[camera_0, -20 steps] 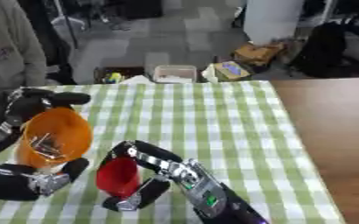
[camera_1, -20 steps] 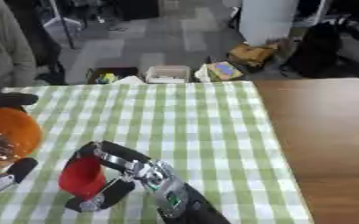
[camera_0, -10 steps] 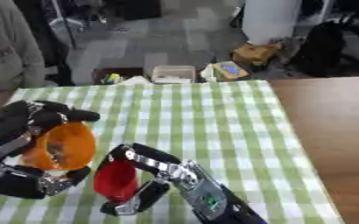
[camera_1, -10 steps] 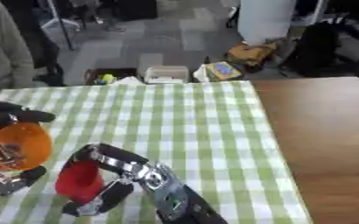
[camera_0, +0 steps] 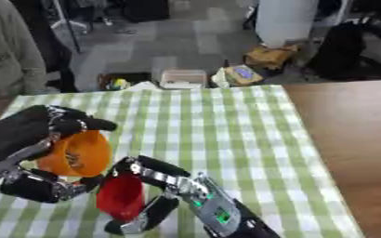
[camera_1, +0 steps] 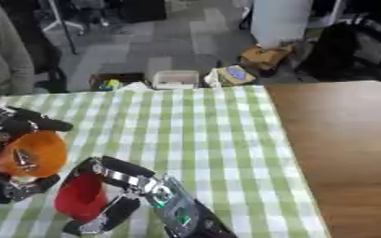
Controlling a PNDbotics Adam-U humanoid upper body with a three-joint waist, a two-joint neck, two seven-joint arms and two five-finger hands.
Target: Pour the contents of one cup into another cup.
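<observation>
While the green-and-white checked tablecloth (camera_0: 226, 130) covers most of the table, a strip of bare brown wood (camera_0: 348, 139) shows along its right side. Near the cloth's lower left part, the left hand (camera_0: 31, 139) is wrapped around an orange cup (camera_0: 76, 153): its fingers curl over the cup's top and far side, and its thumb comes up from below, so the cup is clasped between them. That orange cup is tipped over toward the right, with its open mouth facing a red cup (camera_0: 121, 196) that is held just beside it and slightly lower, above the cloth. Something small and pale shows inside the orange cup, but what it is cannot be made out. Coming in from the cloth's bottom edge, the right hand (camera_0: 157, 183) grasps the red cup, with fingers arched over the cup's rim and far side and the thumb pressing its near side lower down. Held roughly upright, the red cup has its rim close under the orange cup's lip; whether the two touch cannot be told. Beyond the cloth's far edge, small boxes (camera_0: 183, 78) lie on the grey floor.
</observation>
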